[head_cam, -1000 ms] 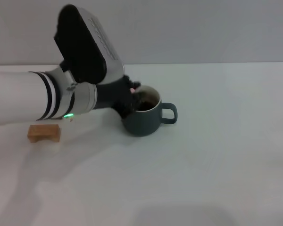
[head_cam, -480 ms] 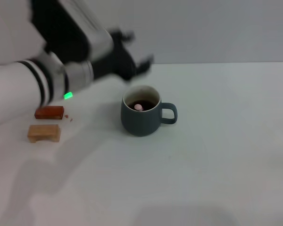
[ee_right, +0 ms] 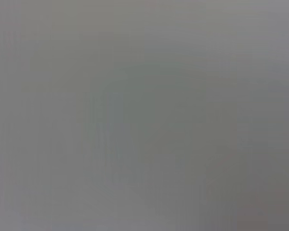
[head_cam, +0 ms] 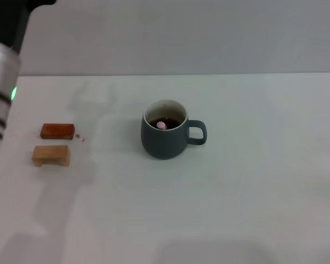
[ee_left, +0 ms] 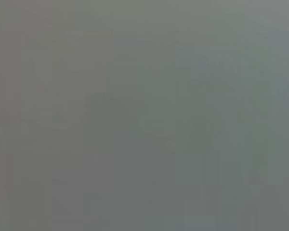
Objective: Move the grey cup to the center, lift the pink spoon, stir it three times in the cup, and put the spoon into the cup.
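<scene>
The grey cup (head_cam: 165, 136) stands upright near the middle of the white table, handle pointing right, with dark liquid inside. The pink spoon (head_cam: 161, 125) sits in the cup; only the pale pink end of its handle shows above the liquid. Part of my left arm (head_cam: 1, 60) shows at the far left edge of the head view, raised and away from the cup; its gripper is partly in view. My right arm and gripper are not in view. Both wrist views show only plain grey.
A red-brown block (head_cam: 58, 131) and a tan wooden block (head_cam: 51, 155) lie on the white table (head_cam: 236, 181) to the left of the cup, with a few small crumbs beside them. A grey wall rises behind the table.
My left gripper was at the cup's rim, then lifted away open, leaving the spoon in the cup. The arm has now pulled back up and left, almost out of view.
</scene>
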Controlling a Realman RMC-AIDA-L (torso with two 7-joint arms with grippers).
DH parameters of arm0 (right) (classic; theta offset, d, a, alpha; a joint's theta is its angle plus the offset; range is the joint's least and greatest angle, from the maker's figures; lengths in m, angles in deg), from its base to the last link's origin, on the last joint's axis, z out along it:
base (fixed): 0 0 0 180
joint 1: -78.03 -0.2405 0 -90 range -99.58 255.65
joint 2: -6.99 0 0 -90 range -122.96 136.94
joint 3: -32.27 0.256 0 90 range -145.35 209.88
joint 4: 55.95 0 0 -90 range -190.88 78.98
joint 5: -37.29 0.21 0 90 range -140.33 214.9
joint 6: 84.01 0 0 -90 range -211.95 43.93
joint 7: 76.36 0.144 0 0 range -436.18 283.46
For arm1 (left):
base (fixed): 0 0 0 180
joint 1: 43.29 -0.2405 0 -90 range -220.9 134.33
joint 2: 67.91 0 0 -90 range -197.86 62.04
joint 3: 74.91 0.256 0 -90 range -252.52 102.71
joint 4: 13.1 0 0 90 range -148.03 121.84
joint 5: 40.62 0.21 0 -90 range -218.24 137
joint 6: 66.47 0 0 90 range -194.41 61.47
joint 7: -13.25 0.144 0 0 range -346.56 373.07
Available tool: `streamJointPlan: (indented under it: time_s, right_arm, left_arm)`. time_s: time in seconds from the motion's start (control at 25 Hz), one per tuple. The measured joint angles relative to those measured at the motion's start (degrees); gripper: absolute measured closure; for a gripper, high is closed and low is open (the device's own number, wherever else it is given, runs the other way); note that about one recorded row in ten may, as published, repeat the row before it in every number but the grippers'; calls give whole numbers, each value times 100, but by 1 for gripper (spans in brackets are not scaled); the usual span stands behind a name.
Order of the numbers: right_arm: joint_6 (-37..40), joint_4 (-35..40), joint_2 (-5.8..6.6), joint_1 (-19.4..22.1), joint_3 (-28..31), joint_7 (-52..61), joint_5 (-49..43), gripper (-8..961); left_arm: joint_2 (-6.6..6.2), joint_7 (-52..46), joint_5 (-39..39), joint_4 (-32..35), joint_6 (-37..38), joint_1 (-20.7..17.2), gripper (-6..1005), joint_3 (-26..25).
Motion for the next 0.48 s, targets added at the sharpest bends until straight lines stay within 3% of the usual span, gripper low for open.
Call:
streamJointPlan:
  time_s: [0.04, 0.08, 0.12, 0.16, 0.24, 0.32, 0.48]
  right_arm:
    - [1, 1, 0, -8, 0, 0, 0, 953]
    - [1, 1, 0, -8, 0, 0, 0, 953]
    - [1, -2, 0, -13, -1, 0, 0, 953]
    - [1, -2, 0, -13, -1, 0, 0, 953]
    - [1, -3, 0, -13, 4, 0, 1, 954]
    - [1, -1, 0, -14, 30, 0, 17, 954]
    - [1, 4, 5, -9, 57, 0, 36, 954]
  left_arm:
    - [1, -1417, 824, 758, 812, 51, 312, -247]
    - [1, -1417, 824, 758, 812, 51, 313, -247]
    - [5, -2575, 1315, 1541, 1383, 177, 314, -618]
    - [5, -2575, 1315, 1541, 1383, 177, 315, -618]
    - [12, -3721, 1612, 2685, 1744, 419, 316, -1112]
    - [23, -3861, 1633, 3006, 1778, 485, 313, -1236]
    - [73, -3585, 1602, 4294, 2046, 718, 309, -1694]
